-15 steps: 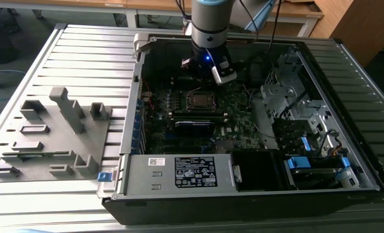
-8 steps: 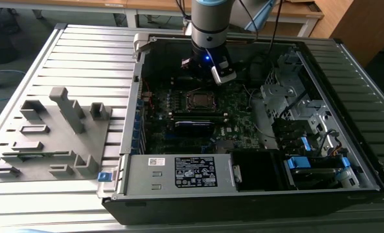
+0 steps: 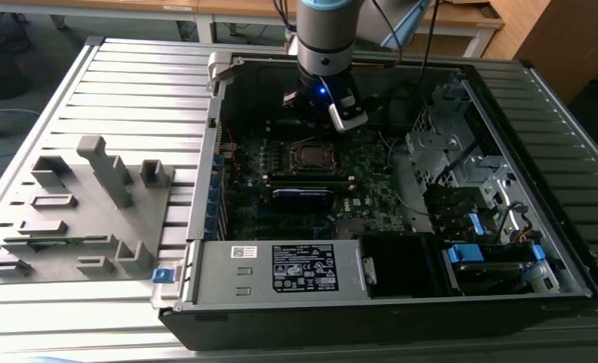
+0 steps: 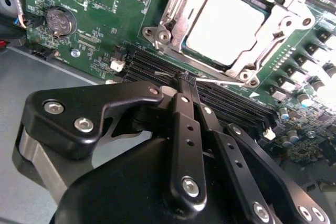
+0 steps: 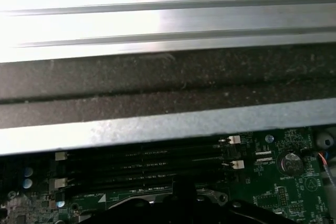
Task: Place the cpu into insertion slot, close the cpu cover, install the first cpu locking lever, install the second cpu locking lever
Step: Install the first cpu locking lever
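The cpu (image 4: 226,22), with its flat silver top, lies in the insertion slot (image 3: 309,155) on the green motherboard. The cpu cover (image 4: 177,11), a silvery frame, lies flat around it. A thin locking lever (image 4: 223,82) runs along the socket's near edge. In the second wrist view my gripper (image 4: 186,78) has its black fingers (image 4: 184,124) shut together. The tips sit at the end of that lever, over the memory slots. I cannot tell whether the wire is pinched. In the exterior view the gripper (image 3: 326,121) hangs just behind the socket, inside the open case.
Black memory slots (image 4: 236,106) lie between the gripper and the socket. A coin battery (image 4: 56,21) sits on the board nearby. The case wall (image 5: 168,77) rises close behind. A power supply (image 3: 278,268), drive bays (image 3: 460,174) and a grey fixture block (image 3: 87,212) surround the board.
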Available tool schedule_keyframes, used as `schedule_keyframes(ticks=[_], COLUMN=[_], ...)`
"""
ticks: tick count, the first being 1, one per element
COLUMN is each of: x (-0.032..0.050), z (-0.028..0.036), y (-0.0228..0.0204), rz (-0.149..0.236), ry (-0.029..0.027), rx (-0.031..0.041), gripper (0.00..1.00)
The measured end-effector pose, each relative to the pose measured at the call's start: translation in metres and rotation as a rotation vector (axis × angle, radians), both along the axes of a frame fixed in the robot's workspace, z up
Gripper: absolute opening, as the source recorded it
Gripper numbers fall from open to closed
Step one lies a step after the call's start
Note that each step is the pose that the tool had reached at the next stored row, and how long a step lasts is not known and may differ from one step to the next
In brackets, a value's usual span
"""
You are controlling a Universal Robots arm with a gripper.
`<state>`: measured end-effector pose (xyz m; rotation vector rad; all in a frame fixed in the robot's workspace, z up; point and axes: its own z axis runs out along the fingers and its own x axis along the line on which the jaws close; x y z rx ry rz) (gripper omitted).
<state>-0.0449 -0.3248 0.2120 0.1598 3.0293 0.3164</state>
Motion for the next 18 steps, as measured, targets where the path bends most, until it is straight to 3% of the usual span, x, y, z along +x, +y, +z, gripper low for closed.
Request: schedule_keyframes(ticks=[2, 5, 12, 18], x=[-0.0002, -0.0010, -0.0014, -0.0040], z=[-0.0006, -0.0016, -0.0033, -0.0037], y=[0.0000, 0.0000, 0.0001, 0.0017], rz=[0.000, -0.001, -0.056, -0.076], ry=[-0.0091, -0.0134, -0.0134, -0.0134], rx=[0.0001, -0.0001, -0.0006, -0.0007], gripper=[0.11, 0.11, 0.11, 0.11])
